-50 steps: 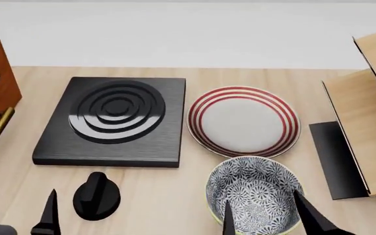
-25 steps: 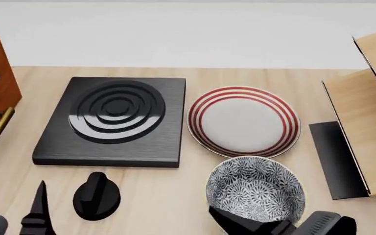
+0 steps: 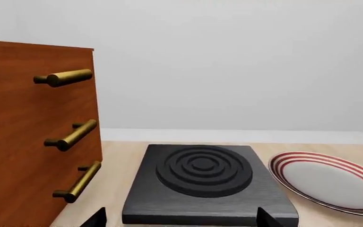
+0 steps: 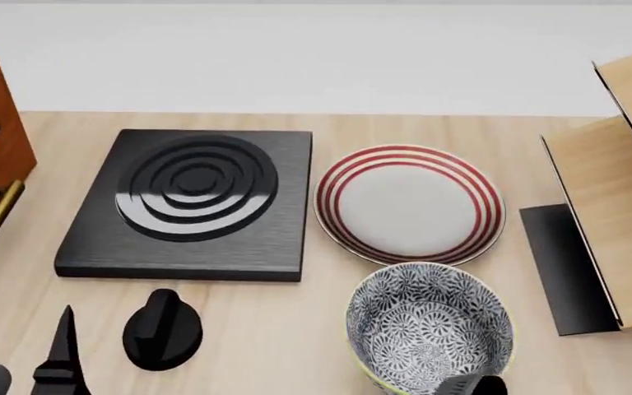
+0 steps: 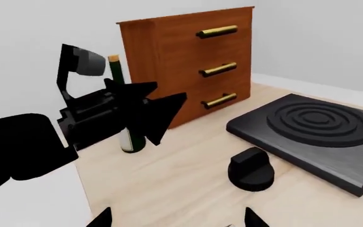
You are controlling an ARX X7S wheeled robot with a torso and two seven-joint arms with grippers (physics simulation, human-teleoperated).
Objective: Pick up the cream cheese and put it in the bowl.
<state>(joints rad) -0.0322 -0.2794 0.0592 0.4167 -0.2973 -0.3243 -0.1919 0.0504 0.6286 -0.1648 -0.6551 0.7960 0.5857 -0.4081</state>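
Left gripper [image 5: 145, 109]: matte black, long pointed fingers tapering to sharp tips.
Left wrist: blocky black housing, grey rounded cap on top.
Right arm [image 4: 472, 385]: black, rounded edge.

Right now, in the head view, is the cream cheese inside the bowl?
No, the bowl shows only its patterned inside, with no box in it.

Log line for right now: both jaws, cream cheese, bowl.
left gripper: jaws open, empty | right gripper: jaws open, empty | cream cheese: not in view | bowl: empty, beside plate
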